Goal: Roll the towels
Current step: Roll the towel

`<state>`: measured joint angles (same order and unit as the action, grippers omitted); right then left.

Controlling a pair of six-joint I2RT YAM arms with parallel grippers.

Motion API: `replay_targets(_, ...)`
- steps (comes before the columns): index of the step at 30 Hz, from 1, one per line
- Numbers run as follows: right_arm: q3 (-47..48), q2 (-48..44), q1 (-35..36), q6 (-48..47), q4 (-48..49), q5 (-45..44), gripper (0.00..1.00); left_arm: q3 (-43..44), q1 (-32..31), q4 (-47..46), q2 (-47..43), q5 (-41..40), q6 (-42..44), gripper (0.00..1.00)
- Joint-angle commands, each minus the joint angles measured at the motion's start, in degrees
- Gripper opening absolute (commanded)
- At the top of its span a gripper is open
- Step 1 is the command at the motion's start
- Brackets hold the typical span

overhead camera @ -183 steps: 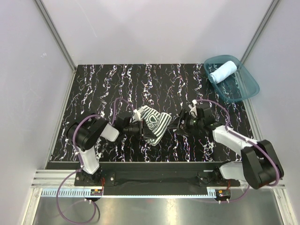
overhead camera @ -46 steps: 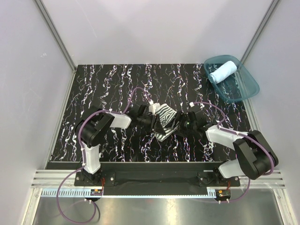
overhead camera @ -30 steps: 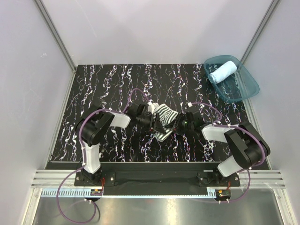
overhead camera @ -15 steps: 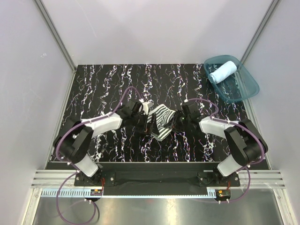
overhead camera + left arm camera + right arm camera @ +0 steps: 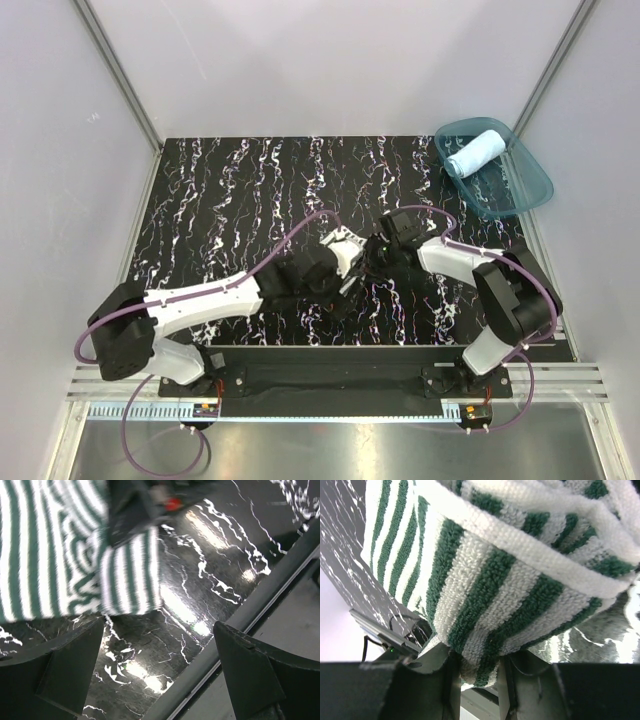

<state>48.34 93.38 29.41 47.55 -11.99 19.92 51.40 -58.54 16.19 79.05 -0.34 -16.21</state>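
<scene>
Left gripper: jaws spread wide with nothing between them, poised well above the table just beside the near corner of the striped towel.
Right gripper: closed to a narrow gap on a thick fold of the striped towel, which bulges out above its fingers.
Striped towel: mid-table between the two grippers, bunched and folded over itself, not yet a tidy roll.
Blue towel: already rolled, lying in the teal tub at the far right corner.
Step in hand: probably re-gripping, with the free gripper seeking a fresh hold while the other pins the cloth.
Doing it well: take the loose striped corner near its edge, not the bulk. Keep the pinned fold steady so the layers stay aligned, then turn the cloth over itself evenly so the roll does not cone.
Left wrist view: shows the free corner lying flat on the table and the wide-open fingers, both hidden from above by the arm.
Right wrist view: shows the pinch itself, cloth wedged between the fingers.
Top view: alone shows the tub, the finished roll and how the arms meet.
</scene>
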Motion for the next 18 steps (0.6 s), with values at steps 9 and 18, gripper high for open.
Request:
replay_targets(9, 2.37, 1.89, 3.11, -8.24, -0.49, 11.34, 0.15, 4.85, -8.16, -1.07, 5.07, -14.33, 5.84, 0.99)
replay_targets(18, 9.85, 8.65, 3.46, -16.35, -10.94, 12.52, 0.15, 1.78, -11.41, -0.80, 1.73, -19.34, 2.32, 0.97)
